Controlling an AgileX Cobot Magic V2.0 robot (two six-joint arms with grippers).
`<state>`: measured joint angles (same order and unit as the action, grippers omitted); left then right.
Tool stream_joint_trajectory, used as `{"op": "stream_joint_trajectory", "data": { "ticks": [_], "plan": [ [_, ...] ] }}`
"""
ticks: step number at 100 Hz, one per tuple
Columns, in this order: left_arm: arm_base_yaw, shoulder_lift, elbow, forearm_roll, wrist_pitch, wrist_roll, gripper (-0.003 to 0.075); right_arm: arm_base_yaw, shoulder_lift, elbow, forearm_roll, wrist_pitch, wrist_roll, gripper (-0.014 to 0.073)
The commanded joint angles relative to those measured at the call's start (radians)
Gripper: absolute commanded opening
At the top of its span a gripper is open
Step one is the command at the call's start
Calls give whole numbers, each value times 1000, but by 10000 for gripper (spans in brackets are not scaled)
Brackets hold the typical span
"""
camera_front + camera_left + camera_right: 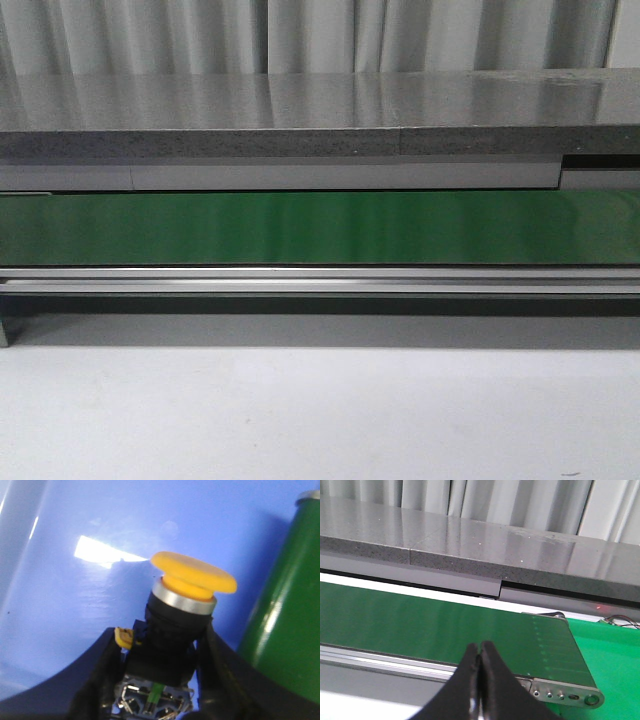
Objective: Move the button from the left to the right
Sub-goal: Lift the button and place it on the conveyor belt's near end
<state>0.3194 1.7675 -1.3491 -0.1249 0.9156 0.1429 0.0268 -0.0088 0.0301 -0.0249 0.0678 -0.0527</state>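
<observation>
Left wrist view: button [172, 612] between end effector [159, 680] fingers

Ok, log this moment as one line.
left gripper: shut on button, over blue surface | right gripper: shut, empty, facing green belt | transfer: not yet done

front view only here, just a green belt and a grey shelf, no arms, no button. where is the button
Observer: The left pincer is shut on the button, seen in the left wrist view.
Operator: which part is gripped
Observer: Its dark body; the yellow cap sticks out free beyond the fingers.
Operator: what's around it
Observer: A blue surface lies behind it and the green belt beside it.
Operator: and the right one
Observer: The right pincer is shut, holding nothing, facing the belt's end.
</observation>
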Motion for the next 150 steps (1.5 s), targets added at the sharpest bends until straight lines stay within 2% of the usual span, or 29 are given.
{"op": "stream_joint_trajectory", "data": {
  "ticks": [1,31,71,80,90,103,116,124,150],
  "plan": [
    [-37,-64,-41,-71,10,34,5,1,-15,-1,-7,-74,0,-68],
    [-174,-62,-41,-74,13,53,5,1,-15,-1,-7,-74,0,-68],
    [-223,-58,-37,-74,-1,53,13,1,-15,-1,-7,-74,0,-68],
    [-223,-58,-26,-74,-18,53,59,1,-15,-1,-7,-74,0,-68],
    [-223,-58,-12,-74,-25,53,150,1,-15,-1,-7,-74,0,-68],
    [-223,-58,-8,-74,-28,53,333,1,-15,-1,-7,-74,0,-68],
    [-223,-58,-8,-77,-28,53,483,1,-15,-1,-7,-74,0,-68],
    [-223,-58,-8,-80,-30,53,519,1,-15,-1,-7,-74,0,-68],
    [-223,-61,-8,-90,-33,53,520,1,-15,-1,-7,-74,0,-68]
  ]
}}
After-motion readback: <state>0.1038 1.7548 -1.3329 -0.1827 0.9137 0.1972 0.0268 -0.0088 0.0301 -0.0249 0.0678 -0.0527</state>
